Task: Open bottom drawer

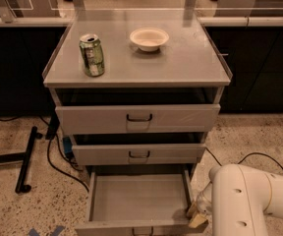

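- While the bottom drawer stands drawn well out of the grey cabinet in the camera view, with its plain grey inside open to sight and its slim front at the picture's lower edge, the step in hand looks close to finished.
- The gripper sits low, just beside the drawer's right front corner, at the end of the white arm. It is partly open, but whether it is closing cannot be told.
- It is not on the small dark handle, which sits at the middle of the front, well apart from it and partly cut off by the picture's edge.
- Any further pull would best run straight out along the drawer's travel. Force at one corner could skew the drawer and make it bind.
- A retreat should go outward and to the side, so the arm does not nudge the front back in. A dark cable lies on the floor to the right.
- The middle drawer and top drawer need no touch.
- Movement should be gentle, because a green can and a pale bowl stand on the counter, and a jolt might tip the can.
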{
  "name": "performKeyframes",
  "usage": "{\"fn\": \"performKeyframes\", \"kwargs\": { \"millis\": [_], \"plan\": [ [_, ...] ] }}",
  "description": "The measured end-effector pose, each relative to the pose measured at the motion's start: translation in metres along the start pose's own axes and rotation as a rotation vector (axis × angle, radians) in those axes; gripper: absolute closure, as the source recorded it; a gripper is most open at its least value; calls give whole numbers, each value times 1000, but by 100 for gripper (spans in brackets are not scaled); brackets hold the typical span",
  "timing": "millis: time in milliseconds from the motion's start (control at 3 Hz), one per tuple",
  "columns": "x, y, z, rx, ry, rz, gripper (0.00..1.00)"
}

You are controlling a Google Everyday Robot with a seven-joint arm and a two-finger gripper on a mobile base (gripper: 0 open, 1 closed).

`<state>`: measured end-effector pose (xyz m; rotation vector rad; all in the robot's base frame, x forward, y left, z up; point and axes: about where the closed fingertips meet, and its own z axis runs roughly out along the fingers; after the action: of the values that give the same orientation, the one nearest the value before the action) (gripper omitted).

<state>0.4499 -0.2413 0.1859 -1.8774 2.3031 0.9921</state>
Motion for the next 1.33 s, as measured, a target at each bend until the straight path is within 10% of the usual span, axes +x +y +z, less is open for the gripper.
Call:
{"fn": "performKeyframes", "kwargs": {
  "millis": [333, 1333],
  "plan": [
    [0, 8, -5, -18, 16, -9, 94],
    [-17, 21, -22, -12, 42, -69, 36]
  ]
}}
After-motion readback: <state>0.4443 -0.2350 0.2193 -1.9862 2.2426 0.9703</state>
